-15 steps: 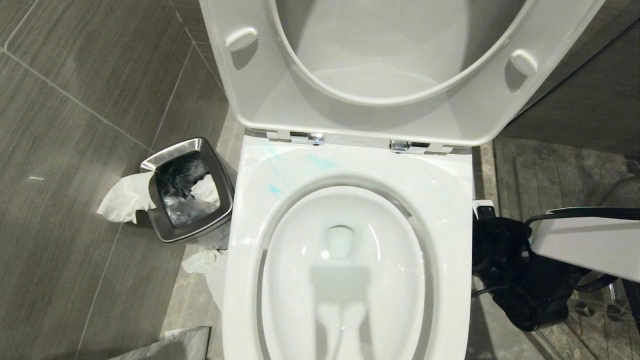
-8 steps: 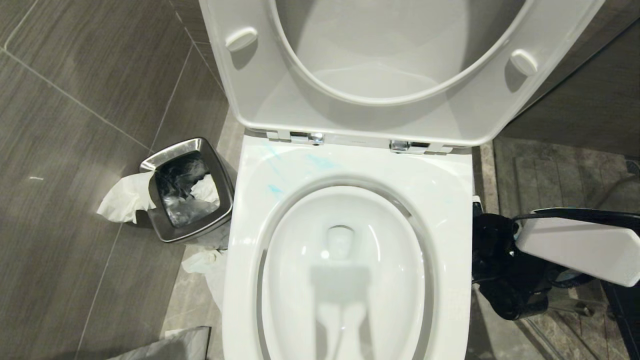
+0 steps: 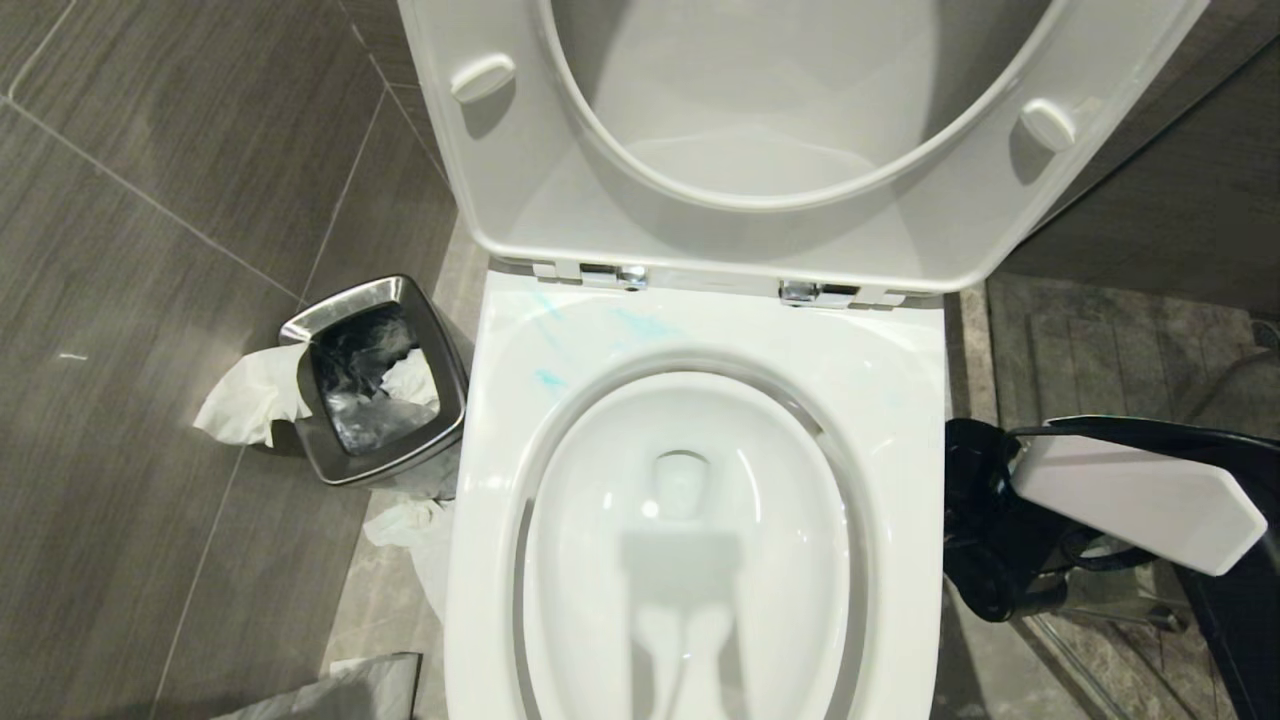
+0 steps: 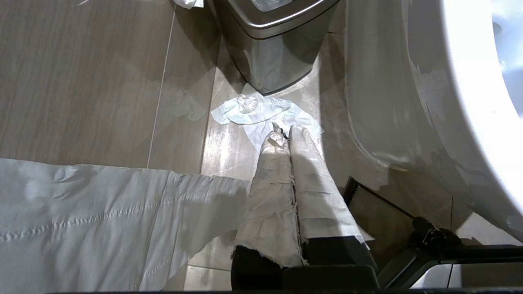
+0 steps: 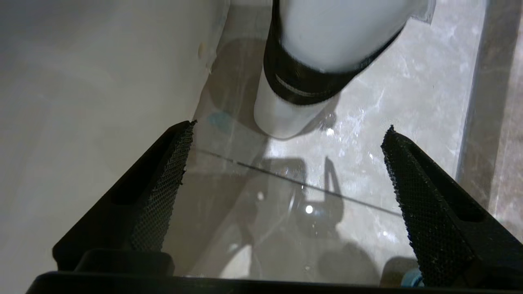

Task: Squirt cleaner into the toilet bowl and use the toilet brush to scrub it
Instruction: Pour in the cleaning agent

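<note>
The right gripper (image 5: 289, 125) hangs low over the floor beside the toilet, and its two black fingers (image 5: 163, 179) stand wide apart with nothing between them. Just beyond the fingertips stands a white bottle with a dark band, which I take to be the cleaner (image 5: 298, 87). It is upright on the floor, close to the outer wall of the toilet (image 5: 81, 81).

In my judgement the step is to reach for it. The claw should go forward until the body is well between the pads, and keep clear of the toilet wall, because a push from one finger alone could tip the bottle.

The left gripper (image 4: 284, 132) is pressed shut, parked above the floor near the steel waste bin (image 4: 269, 53).

Further on, the toilet bowl (image 3: 780, 520) lies open with the seat raised
</note>
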Controlling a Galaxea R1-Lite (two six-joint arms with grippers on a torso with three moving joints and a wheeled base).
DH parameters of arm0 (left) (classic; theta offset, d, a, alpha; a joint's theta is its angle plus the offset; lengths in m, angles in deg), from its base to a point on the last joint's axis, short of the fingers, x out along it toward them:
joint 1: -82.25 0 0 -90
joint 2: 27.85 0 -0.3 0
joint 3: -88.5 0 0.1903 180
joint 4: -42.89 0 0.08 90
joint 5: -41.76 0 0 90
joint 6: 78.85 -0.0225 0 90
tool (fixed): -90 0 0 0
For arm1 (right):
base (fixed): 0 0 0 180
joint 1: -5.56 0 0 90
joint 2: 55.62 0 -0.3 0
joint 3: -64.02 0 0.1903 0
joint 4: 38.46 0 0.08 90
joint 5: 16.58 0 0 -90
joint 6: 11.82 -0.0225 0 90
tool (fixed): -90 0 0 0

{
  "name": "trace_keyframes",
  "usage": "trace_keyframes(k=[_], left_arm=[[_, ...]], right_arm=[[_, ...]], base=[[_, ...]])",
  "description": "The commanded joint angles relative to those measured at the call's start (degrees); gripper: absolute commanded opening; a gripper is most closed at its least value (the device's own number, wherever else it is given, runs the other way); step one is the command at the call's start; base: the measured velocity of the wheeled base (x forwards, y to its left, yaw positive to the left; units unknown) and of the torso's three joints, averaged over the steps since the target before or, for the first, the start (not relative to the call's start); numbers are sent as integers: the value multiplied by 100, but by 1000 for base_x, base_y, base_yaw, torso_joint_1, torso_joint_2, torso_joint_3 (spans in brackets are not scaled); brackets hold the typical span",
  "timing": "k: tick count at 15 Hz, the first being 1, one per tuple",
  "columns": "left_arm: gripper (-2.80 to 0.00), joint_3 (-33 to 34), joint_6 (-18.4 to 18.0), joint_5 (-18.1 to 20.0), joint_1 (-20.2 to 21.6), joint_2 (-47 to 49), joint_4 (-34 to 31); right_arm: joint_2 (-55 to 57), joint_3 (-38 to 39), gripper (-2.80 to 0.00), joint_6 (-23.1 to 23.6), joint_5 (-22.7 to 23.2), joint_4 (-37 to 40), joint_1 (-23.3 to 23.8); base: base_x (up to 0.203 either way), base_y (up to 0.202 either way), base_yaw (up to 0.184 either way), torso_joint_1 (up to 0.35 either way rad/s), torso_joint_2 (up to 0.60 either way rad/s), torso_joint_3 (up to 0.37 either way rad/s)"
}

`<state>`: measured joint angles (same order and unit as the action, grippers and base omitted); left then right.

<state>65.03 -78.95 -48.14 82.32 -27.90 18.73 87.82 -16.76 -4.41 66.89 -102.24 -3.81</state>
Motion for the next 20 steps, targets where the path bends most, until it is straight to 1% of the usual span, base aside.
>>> trace_keyframes(k=[1,9,16,17,20], left_arm=[[-280,1,1,-1,-5,5,0],[-280,1,1,-1,-7,5,0],[-280,1,1,-1,1,5,0],[-280,1,1,-1,-6,5,0],[-280,1,1,-1,1,5,0]], right_arm=[[87,-195,0,100,0,-51,25],[479,-1046,0,296,3,-51,63],[804,-1544,0,496,12,-51,134],[880,-1658,0,508,41,-51,156],[1004,-1958,0,713,460,-51,323]], base=[[0,0,0,0,0,0],[0,0,0,0,0,0],[0,0,0,0,0,0],[0,0,0,0,0,0],[0,0,0,0,0,0]])
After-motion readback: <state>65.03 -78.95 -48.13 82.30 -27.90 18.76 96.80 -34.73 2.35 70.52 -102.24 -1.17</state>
